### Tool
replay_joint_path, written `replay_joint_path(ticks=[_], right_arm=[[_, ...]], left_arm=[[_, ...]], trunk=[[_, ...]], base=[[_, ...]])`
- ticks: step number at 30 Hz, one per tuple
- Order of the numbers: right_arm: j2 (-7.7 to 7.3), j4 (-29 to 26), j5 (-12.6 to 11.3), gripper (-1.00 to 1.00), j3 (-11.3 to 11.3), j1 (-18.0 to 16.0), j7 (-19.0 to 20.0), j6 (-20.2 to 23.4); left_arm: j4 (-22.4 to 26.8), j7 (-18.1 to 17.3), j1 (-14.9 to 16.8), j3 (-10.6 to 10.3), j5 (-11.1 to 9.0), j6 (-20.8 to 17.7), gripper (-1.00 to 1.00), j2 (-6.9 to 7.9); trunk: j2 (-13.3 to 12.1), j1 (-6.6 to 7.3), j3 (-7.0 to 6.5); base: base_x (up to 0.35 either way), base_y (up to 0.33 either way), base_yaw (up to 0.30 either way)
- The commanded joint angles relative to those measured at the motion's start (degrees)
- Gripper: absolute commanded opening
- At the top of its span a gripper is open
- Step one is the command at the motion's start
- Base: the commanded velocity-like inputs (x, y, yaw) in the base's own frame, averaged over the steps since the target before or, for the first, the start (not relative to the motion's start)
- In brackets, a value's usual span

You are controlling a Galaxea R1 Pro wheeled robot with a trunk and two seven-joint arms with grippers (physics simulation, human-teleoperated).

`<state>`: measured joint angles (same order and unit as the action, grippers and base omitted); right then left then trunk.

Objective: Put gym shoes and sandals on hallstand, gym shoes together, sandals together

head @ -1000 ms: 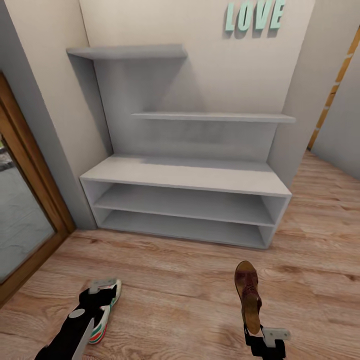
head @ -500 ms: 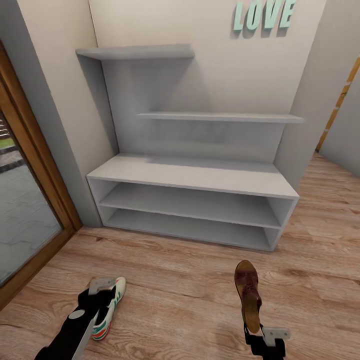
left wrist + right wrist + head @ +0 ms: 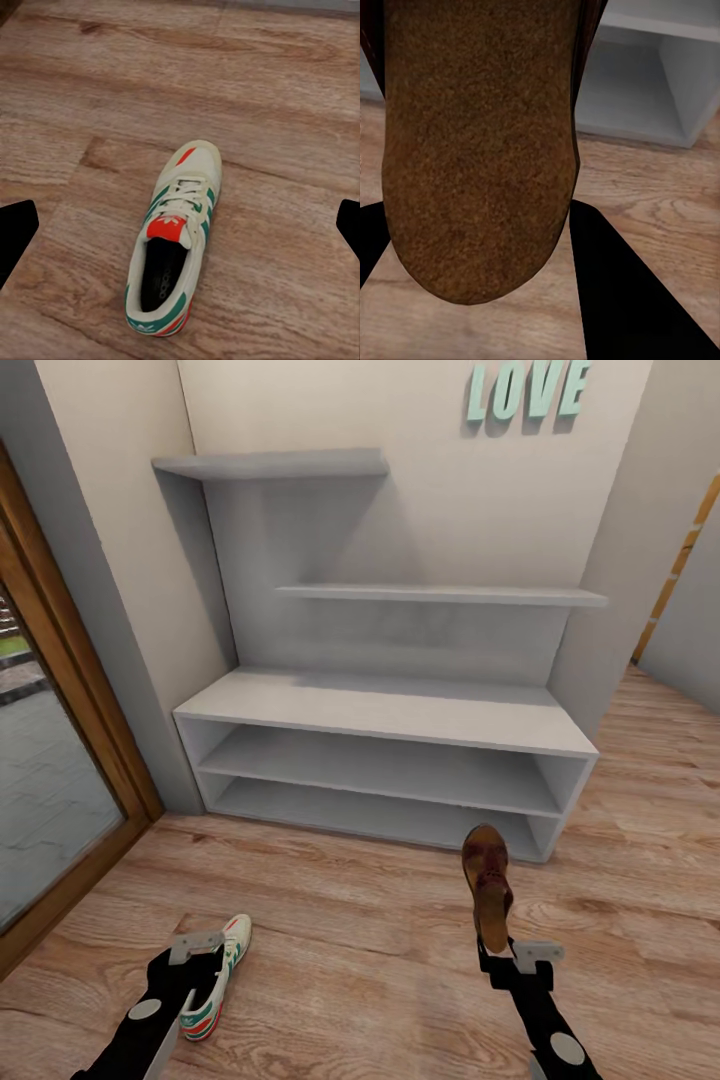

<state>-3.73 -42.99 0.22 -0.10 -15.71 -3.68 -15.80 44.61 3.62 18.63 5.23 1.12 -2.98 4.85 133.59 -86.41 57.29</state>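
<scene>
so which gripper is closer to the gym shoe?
Left. The left gripper hangs open directly over the gym shoe on the floor; the right gripper is far off to the side, holding a sandal.

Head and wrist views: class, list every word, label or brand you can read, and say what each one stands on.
"LOVE" – mint-green raised letters on the beige wall above the hallstand.
Dark print inside the gym shoe, on its insole: too blurred to read.
Sandal: no lettering to be seen.

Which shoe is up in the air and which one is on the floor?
The brown sandal is up, held by the right gripper. The white gym shoe with green stripes lies on the floor.
</scene>
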Motion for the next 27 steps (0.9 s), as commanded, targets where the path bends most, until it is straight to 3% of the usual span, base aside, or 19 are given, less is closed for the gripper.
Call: replay_joint_path(ticks=[1, 16, 27], right_arm=[[0.00, -0.16, -0.16, -1.00, 0.10, -0.02, -0.10, 0.17], [0.35, 2.63, -0.03, -1.00, 0.36, -0.02, -0.01, 1.14], [0.54, 3.15, -0.15, -1.00, 0.36, -0.02, -0.15, 1.05]], left_arm=[[0.09, 0.16, 0.01, -0.03, 0.13, -0.25, 1.00, 0.02], [0.07, -0.33, 0.01, -0.11, 0.06, -0.05, 1.00, -0.03], [0.04, -0.34, 0.01, -0.02, -0.22, -0.23, 1.00, 0.00]], trunk=[[0.02, 0.01, 0.05], [0.02, 0.01, 0.05], [4.43, -2.40, 2.02]], base=[[0.000, 0.000, 0.000], [0.000, 0.000, 0.000], [0.000, 0.000, 0.000]])
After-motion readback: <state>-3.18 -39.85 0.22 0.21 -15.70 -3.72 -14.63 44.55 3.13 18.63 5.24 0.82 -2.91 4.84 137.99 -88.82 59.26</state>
